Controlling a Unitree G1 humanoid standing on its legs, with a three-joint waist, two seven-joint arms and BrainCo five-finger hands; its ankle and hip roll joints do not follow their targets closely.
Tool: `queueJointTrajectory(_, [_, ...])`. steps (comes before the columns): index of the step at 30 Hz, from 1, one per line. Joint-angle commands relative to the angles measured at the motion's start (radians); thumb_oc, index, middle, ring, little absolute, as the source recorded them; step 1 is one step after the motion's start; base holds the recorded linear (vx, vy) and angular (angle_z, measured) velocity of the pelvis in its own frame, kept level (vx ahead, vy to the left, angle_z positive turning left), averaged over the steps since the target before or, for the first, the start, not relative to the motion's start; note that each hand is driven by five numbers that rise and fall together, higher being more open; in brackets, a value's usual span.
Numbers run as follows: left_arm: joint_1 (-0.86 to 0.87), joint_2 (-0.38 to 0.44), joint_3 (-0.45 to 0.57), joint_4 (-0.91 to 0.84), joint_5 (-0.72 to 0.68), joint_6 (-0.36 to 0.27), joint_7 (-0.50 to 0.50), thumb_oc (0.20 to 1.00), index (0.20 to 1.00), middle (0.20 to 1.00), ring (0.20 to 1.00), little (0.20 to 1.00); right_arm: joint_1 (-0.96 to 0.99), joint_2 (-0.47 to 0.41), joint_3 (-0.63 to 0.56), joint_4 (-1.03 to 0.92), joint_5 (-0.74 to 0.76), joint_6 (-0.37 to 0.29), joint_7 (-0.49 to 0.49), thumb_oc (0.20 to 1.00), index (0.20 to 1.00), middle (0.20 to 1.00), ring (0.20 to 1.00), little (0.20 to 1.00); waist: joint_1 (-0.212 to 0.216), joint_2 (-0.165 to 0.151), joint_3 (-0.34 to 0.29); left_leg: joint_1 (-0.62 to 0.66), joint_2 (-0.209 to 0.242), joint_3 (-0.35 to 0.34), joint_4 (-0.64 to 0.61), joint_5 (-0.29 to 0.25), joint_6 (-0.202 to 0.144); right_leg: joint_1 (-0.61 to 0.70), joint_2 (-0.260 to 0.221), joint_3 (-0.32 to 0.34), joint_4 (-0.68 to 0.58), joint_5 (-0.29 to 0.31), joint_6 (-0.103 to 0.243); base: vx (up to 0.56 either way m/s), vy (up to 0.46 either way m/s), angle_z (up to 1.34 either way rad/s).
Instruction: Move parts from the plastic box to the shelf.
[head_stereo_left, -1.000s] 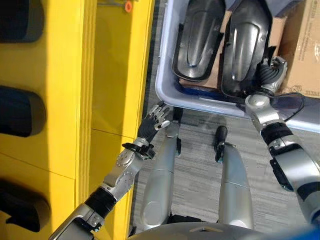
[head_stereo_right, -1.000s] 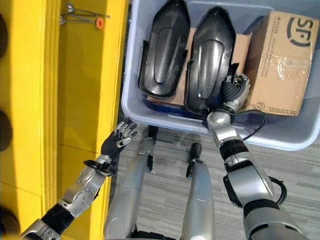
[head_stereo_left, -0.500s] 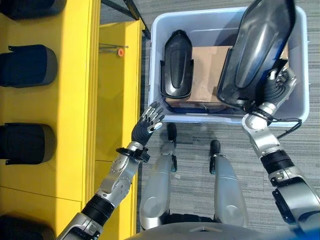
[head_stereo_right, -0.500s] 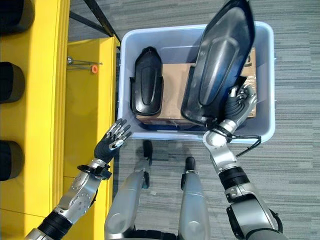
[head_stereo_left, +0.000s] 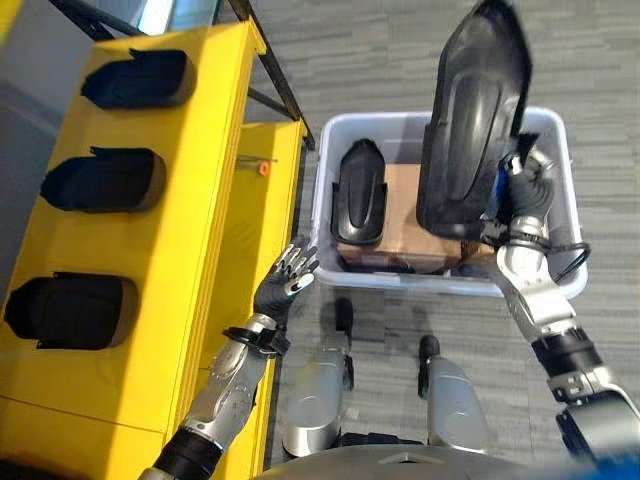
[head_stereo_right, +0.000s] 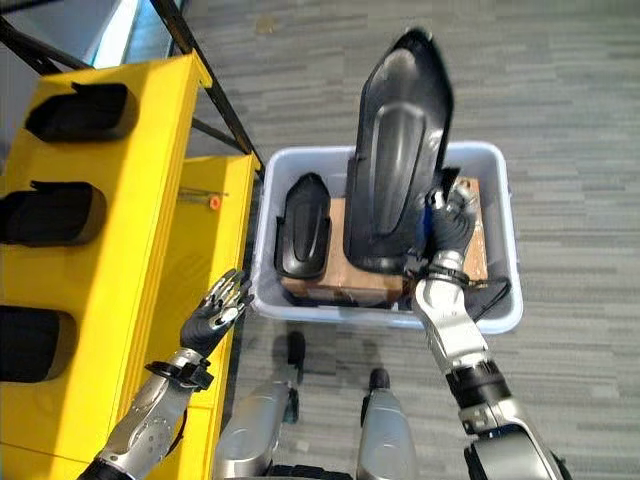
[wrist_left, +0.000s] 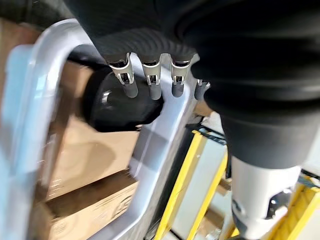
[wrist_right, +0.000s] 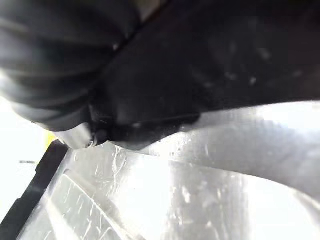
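So the big black part has come further up out of the plastic box since half a second ago, when it was already lifted above the stuff inside; the whole view has pulled back too, so that's the camera shifting, not the box or shelf going anywhere; the right hand is wrapped round the part's lower edge, fingers curled onto it, and the part is held slanting, broad face up, to the left of that hand, its narrow tip pointing away from the robot; the right wrist view is just dark plastic pressed up against the hand's cover, so the grip looks tight; a second black part lies in the box off to the left of the right hand, on top of a cardboard box that sits under both parts; the left hand hovers with fingers spread wide and holding nothing, between the box's near corner and the yellow shelf, just beside both but touching neither; three more black parts sit in a row on top of the shelf, well off to the left of that hand.
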Motion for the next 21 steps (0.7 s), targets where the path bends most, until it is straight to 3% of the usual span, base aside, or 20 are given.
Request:
queueJointTrajectory(1, [0.043, 0.014, 0.028, -0.051, 0.078, -0.006, -0.029, 1.0, 1.0, 1.0, 1.0, 1.0, 0.062, 0.001, 0.009, -0.106, 0.109, -0.021, 0.183, 0.2, 0.2, 0.2, 0.2, 0.2, 0.006, -0.081, -0.122, 0.013, 0.009, -0.033, -0.038, -0.059, -0.024, 0.126, -0.005, -0.117, -0.147, 0.062, -0.002, 0.12, 0.148, 0.11])
queueJointTrajectory(9, [0.061, 0.025, 0.072, -0.063, 0.134, 0.042, -0.031, 1.0, 1.0, 1.0, 1.0, 1.0, 0.172, 0.052, 0.091, -0.206, 0.18, 0.013, 0.328, 0.2, 0.2, 0.2, 0.2, 0.2, 0.015, -0.111, -0.204, 0.098, -0.035, -0.026, -0.069, -0.099, 0.02, 0.18, -0.024, -0.157, -0.19, 0.096, 0.043, 0.06, 0.165, 0.07])
queueJointTrajectory(16, [0.053, 0.037, 0.076, -0.075, 0.171, 0.066, 0.0, 1.0, 1.0, 1.0, 1.0, 1.0, 0.153, 0.099, 0.17, -0.221, 0.208, 0.012, 0.371, 0.2, 0.2, 0.2, 0.2, 0.2, 0.036, -0.132, -0.227, 0.129, -0.086, 0.004, -0.069, -0.151, 0.078, 0.136, -0.052, -0.185, -0.129, 0.187, 0.095, -0.04, 0.166, -0.11])
queueJointTrajectory(19, [0.052, 0.043, 0.08, -0.072, 0.173, 0.064, 0.02, 1.0, 1.0, 1.0, 1.0, 1.0, 0.145, 0.109, 0.188, -0.221, 0.218, 0.011, 0.386, 0.2, 0.2, 0.2, 0.2, 0.2, 0.042, -0.133, -0.23, 0.128, -0.091, 0.015, -0.069, -0.157, 0.085, 0.121, -0.029, -0.203, -0.103, 0.179, 0.091, -0.06, 0.067, -0.34])
queueJointTrajectory(21, [0.043, 0.042, 0.075, -0.063, 0.175, 0.063, 0.034, 1.0, 1.0, 1.0, 1.0, 1.0, 0.148, 0.111, 0.201, -0.227, 0.214, 0.005, 0.377, 0.2, 0.2, 0.2, 0.2, 0.2, 0.03, -0.139, -0.236, 0.121, -0.114, 0.0, -0.069, -0.158, 0.094, 0.105, 0.037, -0.145, -0.076, 0.175, 0.077, -0.08, 0.043, -0.29])
